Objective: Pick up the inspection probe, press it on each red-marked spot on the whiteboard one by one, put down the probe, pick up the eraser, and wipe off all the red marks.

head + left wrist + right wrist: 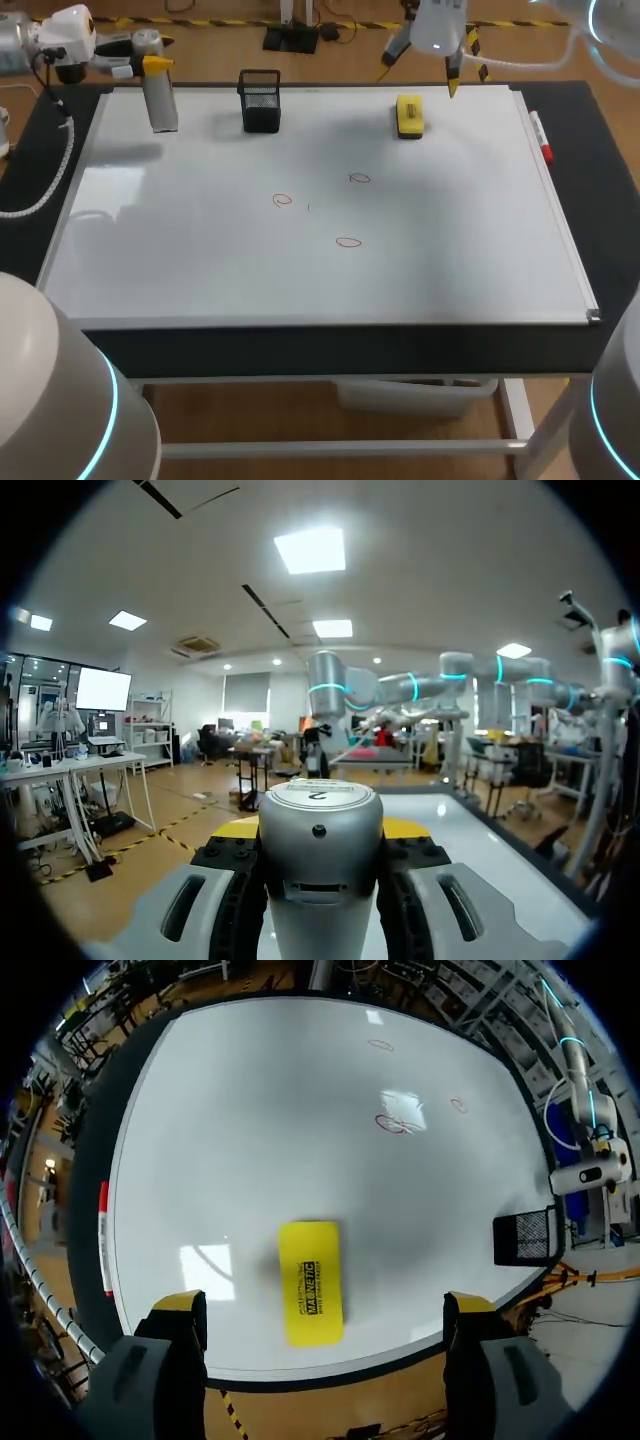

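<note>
left claw [155, 66]: closed on probe [164, 105], upright, ready to press
right claw [325, 1306]: open, i hold it above eraser [311, 1282] for wiping later
red marks [348, 242]: three, mid whiteboard [450, 260], unwiped

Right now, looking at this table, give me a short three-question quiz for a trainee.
1. True or false: the left gripper is shut on the probe.
2. How many red marks are on the whiteboard?
3. Above the eraser, the right gripper is: A open, B shut on the eraser, C shut on the probe.
Key: 1 true; 2 three; 3 A.
</note>
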Controlling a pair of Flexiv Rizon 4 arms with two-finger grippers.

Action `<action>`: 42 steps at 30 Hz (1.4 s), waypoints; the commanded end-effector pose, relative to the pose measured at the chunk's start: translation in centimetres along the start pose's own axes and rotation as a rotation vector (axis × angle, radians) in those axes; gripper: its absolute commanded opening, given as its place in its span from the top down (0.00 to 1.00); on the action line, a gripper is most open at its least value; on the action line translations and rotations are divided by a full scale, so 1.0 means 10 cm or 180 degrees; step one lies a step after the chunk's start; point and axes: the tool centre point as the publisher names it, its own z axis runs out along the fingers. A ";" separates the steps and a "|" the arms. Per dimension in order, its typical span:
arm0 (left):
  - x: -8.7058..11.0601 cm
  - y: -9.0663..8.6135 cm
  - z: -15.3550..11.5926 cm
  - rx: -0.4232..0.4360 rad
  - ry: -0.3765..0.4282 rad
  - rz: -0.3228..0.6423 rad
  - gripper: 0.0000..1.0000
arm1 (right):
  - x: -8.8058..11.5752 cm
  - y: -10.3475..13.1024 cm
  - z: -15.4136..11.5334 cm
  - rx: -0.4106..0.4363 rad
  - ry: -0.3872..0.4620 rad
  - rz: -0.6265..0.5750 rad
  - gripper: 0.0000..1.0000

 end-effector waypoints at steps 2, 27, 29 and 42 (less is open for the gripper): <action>0.02 -0.02 0.01 -0.0010 -0.0015 0.0008 1.00 | -0.01 0.06 0.08 0.0144 0.0086 -0.0144 0.00; 0.02 -0.02 0.01 -0.0010 -0.0015 0.0008 1.00 | 0.08 -0.09 0.42 0.0117 0.0261 -0.0057 0.00; 0.02 -0.02 0.01 -0.0010 -0.0015 0.0008 1.00 | 0.09 -0.10 0.43 0.0106 0.0279 -0.0032 0.00; 0.02 -0.02 0.01 -0.0010 -0.0015 0.0008 1.00 | 0.12 -0.12 0.53 0.0116 0.0383 -0.0007 0.00</action>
